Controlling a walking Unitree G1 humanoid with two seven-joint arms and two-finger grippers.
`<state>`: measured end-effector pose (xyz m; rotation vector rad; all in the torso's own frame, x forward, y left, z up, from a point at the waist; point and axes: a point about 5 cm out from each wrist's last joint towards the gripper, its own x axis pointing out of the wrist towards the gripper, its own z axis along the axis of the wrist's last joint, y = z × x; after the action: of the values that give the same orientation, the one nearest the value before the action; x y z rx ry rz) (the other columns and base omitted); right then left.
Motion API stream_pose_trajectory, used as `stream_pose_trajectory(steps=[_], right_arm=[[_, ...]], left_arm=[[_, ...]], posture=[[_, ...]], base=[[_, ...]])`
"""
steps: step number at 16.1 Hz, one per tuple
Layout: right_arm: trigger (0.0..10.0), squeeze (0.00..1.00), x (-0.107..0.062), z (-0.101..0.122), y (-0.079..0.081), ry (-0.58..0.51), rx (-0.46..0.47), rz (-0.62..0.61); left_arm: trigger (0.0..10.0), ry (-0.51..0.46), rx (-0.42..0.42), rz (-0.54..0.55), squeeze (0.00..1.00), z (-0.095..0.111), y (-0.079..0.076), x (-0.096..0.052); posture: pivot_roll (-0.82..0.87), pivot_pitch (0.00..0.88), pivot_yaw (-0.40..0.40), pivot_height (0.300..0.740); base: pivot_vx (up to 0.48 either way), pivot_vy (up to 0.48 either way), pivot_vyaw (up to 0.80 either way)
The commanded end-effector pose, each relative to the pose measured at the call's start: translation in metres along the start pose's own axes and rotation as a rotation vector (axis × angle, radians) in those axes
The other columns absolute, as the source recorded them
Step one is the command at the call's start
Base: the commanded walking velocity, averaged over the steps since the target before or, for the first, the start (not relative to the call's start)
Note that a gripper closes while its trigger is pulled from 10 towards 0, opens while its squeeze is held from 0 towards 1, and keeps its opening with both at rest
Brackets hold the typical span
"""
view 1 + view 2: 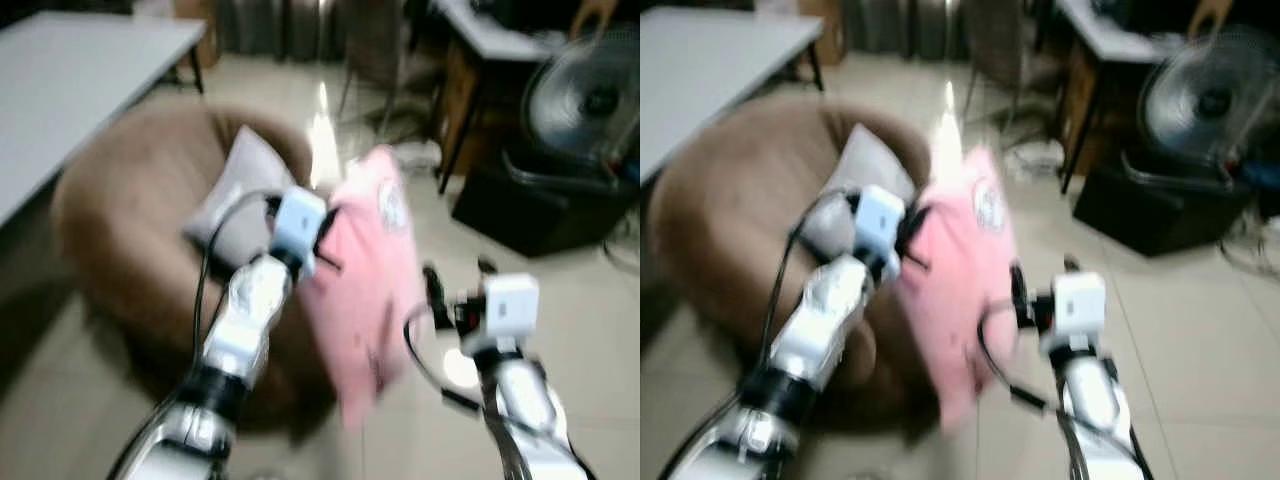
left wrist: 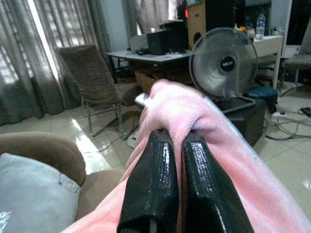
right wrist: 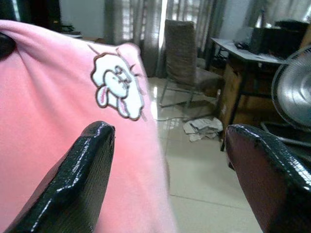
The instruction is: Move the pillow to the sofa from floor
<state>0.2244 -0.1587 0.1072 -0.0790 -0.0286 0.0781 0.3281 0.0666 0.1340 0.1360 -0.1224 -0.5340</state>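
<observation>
Head eyes look down over both arms; wrist views sit close behind the pink pillow (image 2: 214, 131), sharing the fan (image 2: 223, 63).

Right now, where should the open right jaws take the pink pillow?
The hanging pink fabric pillow is pinched at its top edge by the left gripper. The right gripper is best closing on the free side edge facing it, coming from the robot's right.

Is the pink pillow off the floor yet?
Yes. The pink pillow hangs pinched in the left gripper, beside the brown sofa.
</observation>
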Motion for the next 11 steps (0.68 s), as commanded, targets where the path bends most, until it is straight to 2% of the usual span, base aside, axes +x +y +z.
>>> stream_pose_trajectory(steps=[1, 8, 10, 11], right_arm=[[10.0, 0.00, -0.002, -0.001, -0.005, 0.004, -0.018, -0.013], [10.0, 0.00, -0.003, -0.004, -0.003, 0.013, -0.015, -0.004], [10.0, 0.00, -0.009, -0.013, 0.001, 0.070, 0.019, 0.053], [10.0, 0.00, -0.010, -0.015, 0.003, 0.087, 0.021, 0.078]], left_arm=[[10.0, -0.067, 0.015, -0.030, 0.00, 0.016, -0.008, 0.009], [10.0, -0.042, 0.010, -0.108, 0.00, 0.012, -0.020, 0.021], [10.0, 0.079, 0.014, -0.072, 0.00, 0.000, -0.027, 0.036], [10.0, 0.100, 0.026, -0.063, 0.00, -0.002, -0.028, 0.038]], posture=[[0.00, 0.000, -0.003, 0.740], [0.00, 0.005, -0.001, 0.740], [-0.01, 0.007, 0.001, 0.740], [-0.01, 0.007, 0.002, 0.740]], base=[[0.371, 0.000, 0.80], [0.367, 0.000, 0.80], [0.000, 0.000, 0.00], [0.000, 0.000, 0.00]])
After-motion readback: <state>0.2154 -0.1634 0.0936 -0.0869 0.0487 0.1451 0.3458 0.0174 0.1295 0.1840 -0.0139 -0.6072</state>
